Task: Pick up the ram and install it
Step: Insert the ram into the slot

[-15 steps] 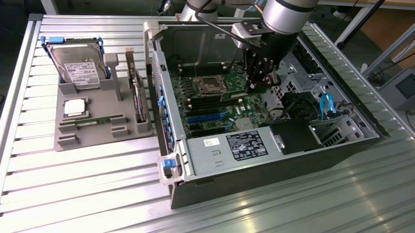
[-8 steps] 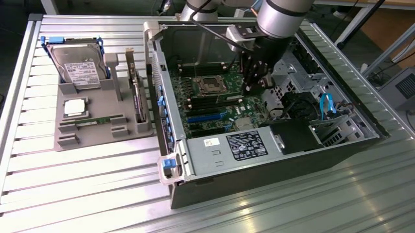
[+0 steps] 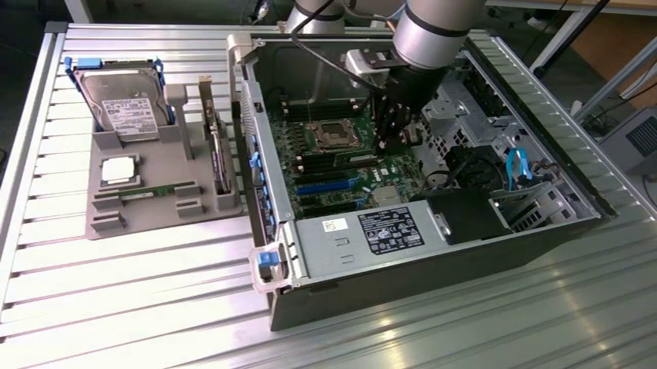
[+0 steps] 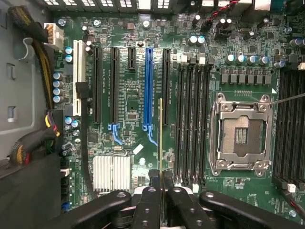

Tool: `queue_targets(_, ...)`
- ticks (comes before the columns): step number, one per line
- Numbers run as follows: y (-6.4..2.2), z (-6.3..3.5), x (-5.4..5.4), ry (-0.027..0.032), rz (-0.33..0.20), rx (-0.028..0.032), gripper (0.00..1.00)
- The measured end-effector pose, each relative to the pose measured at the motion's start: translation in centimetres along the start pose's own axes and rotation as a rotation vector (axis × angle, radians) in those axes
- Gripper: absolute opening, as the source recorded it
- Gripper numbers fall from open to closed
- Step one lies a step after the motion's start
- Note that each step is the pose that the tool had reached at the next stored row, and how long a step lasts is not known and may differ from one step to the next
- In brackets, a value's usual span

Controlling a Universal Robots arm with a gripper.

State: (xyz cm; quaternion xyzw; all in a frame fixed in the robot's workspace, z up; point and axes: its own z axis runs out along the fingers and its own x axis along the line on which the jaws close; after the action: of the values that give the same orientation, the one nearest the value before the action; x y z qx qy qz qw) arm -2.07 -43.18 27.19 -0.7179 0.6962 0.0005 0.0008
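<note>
black fingers (image 4: 153, 183) of the end effector (image 4: 161, 181) sit closest in the wrist view. they are clamped on the ram (image 4: 161, 138), which is seen edge-on as a thin yellow-green line. the ram hangs over the motherboard (image 4: 136, 129), above the strip between the blue slot (image 4: 149, 88) and the bank of black memory slots (image 4: 190, 124). whether it touches the board cannot be told. the open processor socket (image 4: 240, 133) lies on the far side of those slots, and a finned heat sink (image 4: 112, 172) sits near the fingers.

exterior view: the computer case (image 3: 411, 284) lies open on the slatted metal surface (image 3: 123, 307). the arm (image 3: 436, 31) reaches down into it, with the end effector low over the board beside the socket. well apart, toward the exterior view's left, a grey tray (image 3: 113, 223) carries a hard drive (image 3: 123, 104), a square silver chip (image 3: 118, 169) and an upright expansion card (image 3: 215, 154).
</note>
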Motion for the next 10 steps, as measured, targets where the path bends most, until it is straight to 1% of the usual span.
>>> queue_targets(2, 0.29, 0.22, -0.1, 0.0002, 0.001, -0.0001, 0.12)
queue_targets(5, 0.95, 0.59, -0.4, 0.0003, 0.005, -0.0002, 0.12)
queue_targets(10, 1.29, 1.15, -1.0, 0.0002, 0.026, 0.0, 0.12)
